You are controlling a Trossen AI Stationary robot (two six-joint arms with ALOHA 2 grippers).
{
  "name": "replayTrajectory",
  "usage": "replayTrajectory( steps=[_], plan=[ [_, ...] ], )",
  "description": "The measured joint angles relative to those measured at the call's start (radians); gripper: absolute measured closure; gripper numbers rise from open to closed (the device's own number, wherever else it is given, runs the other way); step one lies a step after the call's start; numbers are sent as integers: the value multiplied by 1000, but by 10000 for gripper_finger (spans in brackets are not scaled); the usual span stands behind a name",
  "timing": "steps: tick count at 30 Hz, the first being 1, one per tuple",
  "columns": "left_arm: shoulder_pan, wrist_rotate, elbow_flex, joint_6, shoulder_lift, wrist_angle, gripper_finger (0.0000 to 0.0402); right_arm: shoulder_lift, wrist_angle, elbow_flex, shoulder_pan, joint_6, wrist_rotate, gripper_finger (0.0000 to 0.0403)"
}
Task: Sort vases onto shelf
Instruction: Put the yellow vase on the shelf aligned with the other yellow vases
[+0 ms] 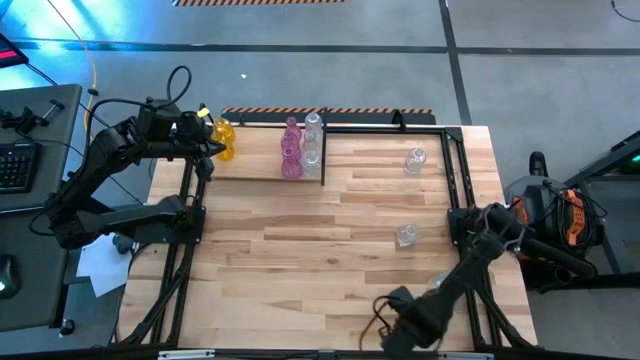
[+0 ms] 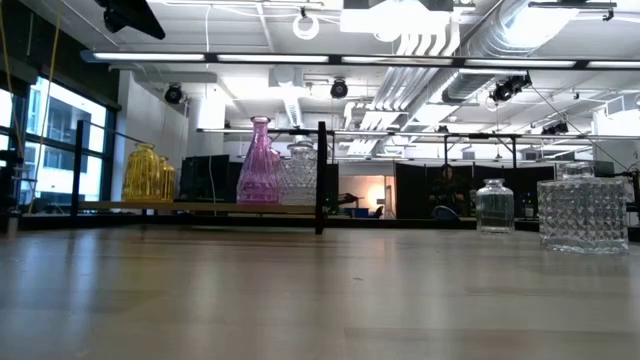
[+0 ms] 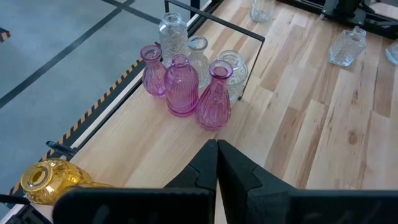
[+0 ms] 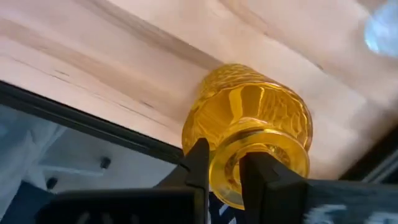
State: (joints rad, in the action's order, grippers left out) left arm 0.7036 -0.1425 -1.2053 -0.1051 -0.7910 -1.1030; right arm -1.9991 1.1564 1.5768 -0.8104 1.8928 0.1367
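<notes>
Amber ribbed glass vase (image 4: pixel 249 134), flared rim pinched in right gripper (image 4: pixel 225 167).

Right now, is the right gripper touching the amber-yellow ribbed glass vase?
Touching. The right wrist view shows the right gripper closed on the rim of the amber-yellow glass vase, with no gap visible.

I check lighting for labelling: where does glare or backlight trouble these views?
Low view: ceiling lights and a window backlight the pink vase on the shelf. Right wrist view: the amber vase shows bright highlights. High view: the tabletop is evenly lit, without strong shadows.
</notes>
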Motion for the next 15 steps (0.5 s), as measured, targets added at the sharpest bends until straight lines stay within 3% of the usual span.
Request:
replayTrajectory(
  steps=[7, 15],
  plan=[
    [0, -1, 0, 1, 0, 0, 401, 0, -106, 0, 178, -331, -112, 364],
    [0, -4, -1, 53, 0, -24, 401, -8, -427, 7, 448, -905, -233, 375]
  ],
)
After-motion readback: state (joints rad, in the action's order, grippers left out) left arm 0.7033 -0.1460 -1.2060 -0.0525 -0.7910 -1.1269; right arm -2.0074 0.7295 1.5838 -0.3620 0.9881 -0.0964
